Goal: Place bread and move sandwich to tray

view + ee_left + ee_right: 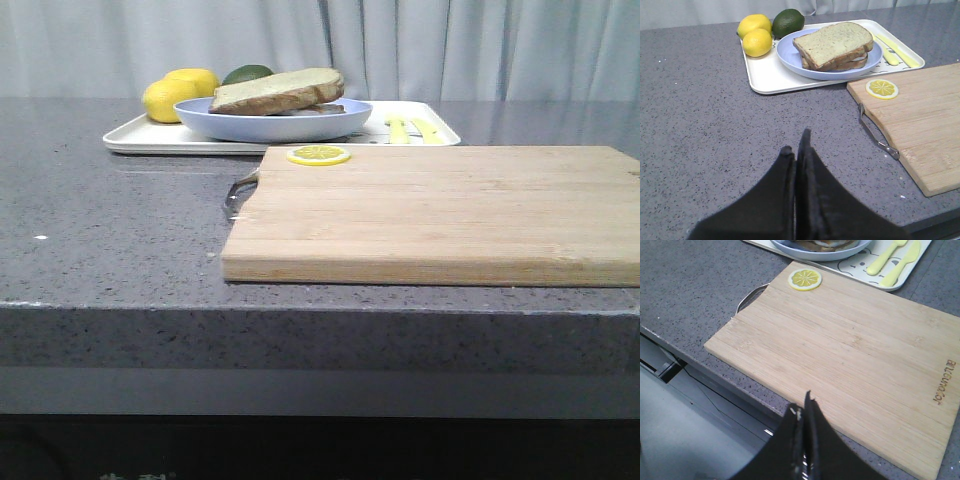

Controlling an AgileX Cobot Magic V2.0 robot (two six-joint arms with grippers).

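The sandwich [280, 91] lies on its light-blue plate [272, 122], and the plate stands on the white tray [135, 137] at the back of the counter. The bread [834, 42] is the top slice of the sandwich; a sliver of egg shows under it. Sandwich, plate [787, 52] and tray [767, 77] also show in the left wrist view. My left gripper [796, 145] is shut and empty over bare counter, well short of the tray. My right gripper [802, 407] is shut and empty above the near edge of the cutting board [850, 355]. Neither gripper shows in the front view.
Two lemons [756, 34] and a dark green avocado [788, 22] sit on the tray's left end. Yellow cutlery [892, 49] lies on its right end. A lemon slice [318, 155] lies on the cutting board [440, 215], whose metal handle [876, 134] faces left.
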